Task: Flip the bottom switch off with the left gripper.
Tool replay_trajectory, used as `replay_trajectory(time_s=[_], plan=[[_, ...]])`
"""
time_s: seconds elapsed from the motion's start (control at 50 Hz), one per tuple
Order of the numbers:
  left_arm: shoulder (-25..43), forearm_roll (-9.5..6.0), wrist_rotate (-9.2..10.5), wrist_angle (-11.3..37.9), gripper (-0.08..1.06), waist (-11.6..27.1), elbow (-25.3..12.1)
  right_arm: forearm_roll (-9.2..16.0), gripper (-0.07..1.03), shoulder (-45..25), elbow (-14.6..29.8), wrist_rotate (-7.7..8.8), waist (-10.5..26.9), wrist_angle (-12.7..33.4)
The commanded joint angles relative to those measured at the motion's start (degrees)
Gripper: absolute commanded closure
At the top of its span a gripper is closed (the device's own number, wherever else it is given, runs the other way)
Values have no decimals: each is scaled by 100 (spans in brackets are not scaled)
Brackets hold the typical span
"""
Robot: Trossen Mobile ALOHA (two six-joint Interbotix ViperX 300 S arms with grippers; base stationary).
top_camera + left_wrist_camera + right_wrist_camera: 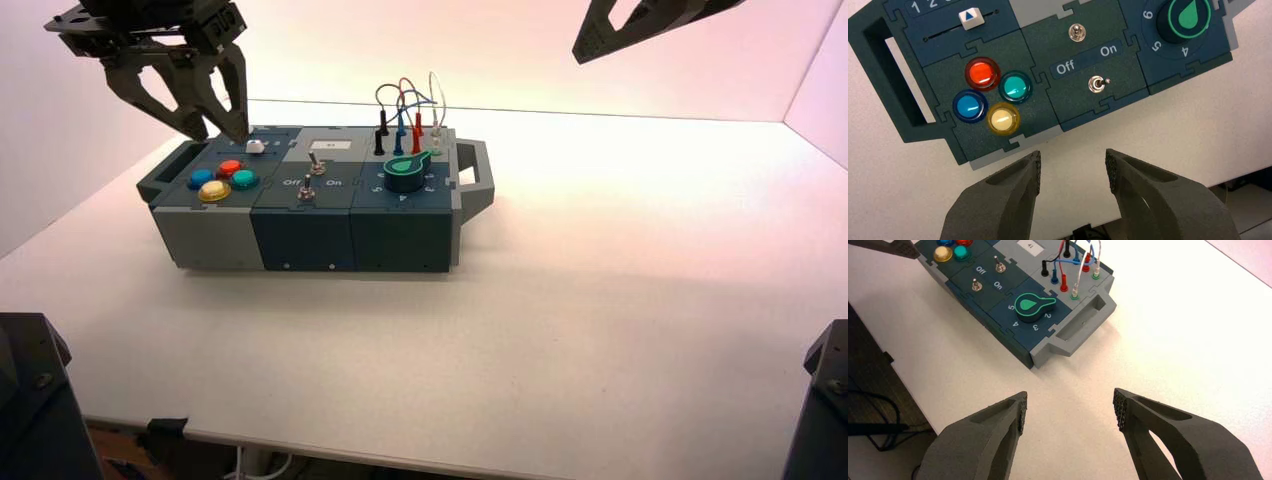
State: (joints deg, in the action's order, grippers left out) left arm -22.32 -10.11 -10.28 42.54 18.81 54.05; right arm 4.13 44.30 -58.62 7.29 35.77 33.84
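Observation:
The bottom switch (1096, 84) is a small silver toggle on the dark-blue "Off/On" panel, near the box's front edge. Its lever leans toward the "On" side. It also shows in the high view (306, 190) and the right wrist view (977, 286). My left gripper (217, 130) hangs near the box's front edge, left of and in front of the switch. Its fingers are open and empty in the left wrist view (1073, 170). My right gripper (1070, 407) is open and empty, raised high to the right of the box.
The box (300, 235) has a second silver toggle (1077, 32) nearer the white label, coloured buttons (993, 95), a white slider cap (969, 18), a green knob (405, 172), plugged wires (410, 110) and end handles (478, 175). White table (600, 300) surrounds it.

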Motion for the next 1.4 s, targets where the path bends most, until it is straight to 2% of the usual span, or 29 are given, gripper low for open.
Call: replay_trajectory(time_s=[0.02, 0.16, 0.28, 0.38, 0.48, 0.72, 0.98, 1.12, 1.24, 1.3, 1.4], plan=[[18, -26, 35, -62, 30, -9, -79, 0, 10, -105, 105, -53, -18, -26], [193, -79, 53, 70, 30, -18, -272, 0, 10, -360, 176, -158, -18, -18], [413, -141, 53, 158, 30, 26, -615, 0, 13, -554, 272, -220, -26, -18], [598, -202, 132, 272, 30, 35, -835, 0, 18, -659, 299, -281, -35, -53], [817, -290, 176, 325, 30, 88, -993, 0, 19, -765, 316, -325, -97, -97], [1433, -378, 193, 316, 33, 316, -1151, 0, 19, -1151, 510, -325, -501, -114], [1749, -422, 272, 211, 38, 571, -1222, 0, 23, -1898, 809, -343, -571, -132], [1740, -422, 290, 123, 40, 615, -1239, -9, 38, -2312, 1028, -343, -580, -132], [1767, -422, 290, 123, 47, 624, -1266, 9, 65, -2654, 1248, -352, -659, -211], [1784, -431, 299, 123, 47, 650, -1292, 18, 72, -2804, 1318, -396, -747, -255], [1811, -431, 334, 114, 50, 738, -1345, 9, 74, -3129, 1450, -527, -923, -299]])
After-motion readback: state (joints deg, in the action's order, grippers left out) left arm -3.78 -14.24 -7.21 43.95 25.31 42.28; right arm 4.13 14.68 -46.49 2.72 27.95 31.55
